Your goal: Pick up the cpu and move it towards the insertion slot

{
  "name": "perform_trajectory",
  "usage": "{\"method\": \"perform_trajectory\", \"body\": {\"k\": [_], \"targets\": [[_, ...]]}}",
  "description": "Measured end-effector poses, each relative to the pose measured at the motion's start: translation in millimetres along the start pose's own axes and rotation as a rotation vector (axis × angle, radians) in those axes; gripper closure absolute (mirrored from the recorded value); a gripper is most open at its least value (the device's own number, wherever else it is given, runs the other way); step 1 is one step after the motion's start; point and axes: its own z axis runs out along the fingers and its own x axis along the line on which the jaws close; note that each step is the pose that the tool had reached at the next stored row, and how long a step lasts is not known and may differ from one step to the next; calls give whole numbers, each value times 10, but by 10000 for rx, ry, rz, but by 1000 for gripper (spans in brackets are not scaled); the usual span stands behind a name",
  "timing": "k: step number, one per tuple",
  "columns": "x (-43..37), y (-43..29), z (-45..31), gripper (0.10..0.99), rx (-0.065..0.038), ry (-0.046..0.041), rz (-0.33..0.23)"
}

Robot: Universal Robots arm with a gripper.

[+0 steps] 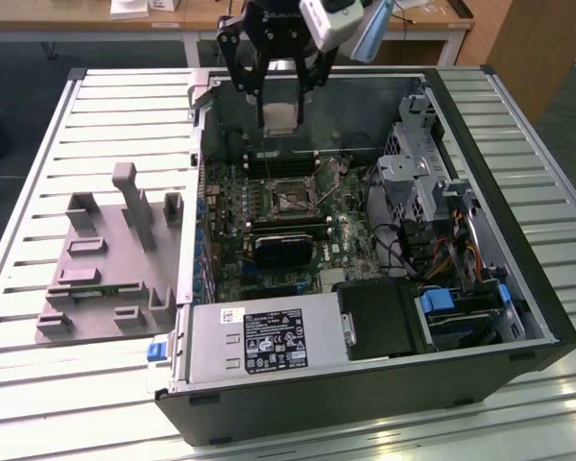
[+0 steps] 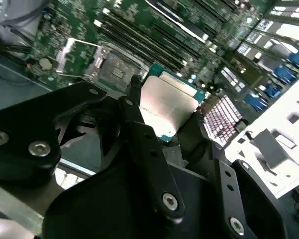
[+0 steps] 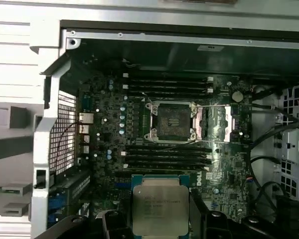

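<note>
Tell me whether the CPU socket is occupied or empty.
Empty. In the first wrist view the insertion slot shows a bare dark centre inside its metal frame, while the cpu is apart from it, held in the gripper.

We see a pale slatted table [image 1: 38,192] – beyond it a wooden desk [image 1: 202,17] on white legs, dark floor [image 1: 19,67] beneath that desk.

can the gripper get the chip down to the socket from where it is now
Probably yes. The gripper holds the chip above the open case, and the socket lies uncovered with its dark centre bare. Nothing appears to stand between them, though the memory slots sit close beside it.
</note>
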Motion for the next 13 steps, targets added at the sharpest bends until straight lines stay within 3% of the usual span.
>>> {"method": "perform_trajectory", "body": {"k": [10, 13], "targets": [[-456, -8, 10, 545, -1, 24, -2], [-545, -8, 13, 545, -1, 32, 0]]}}
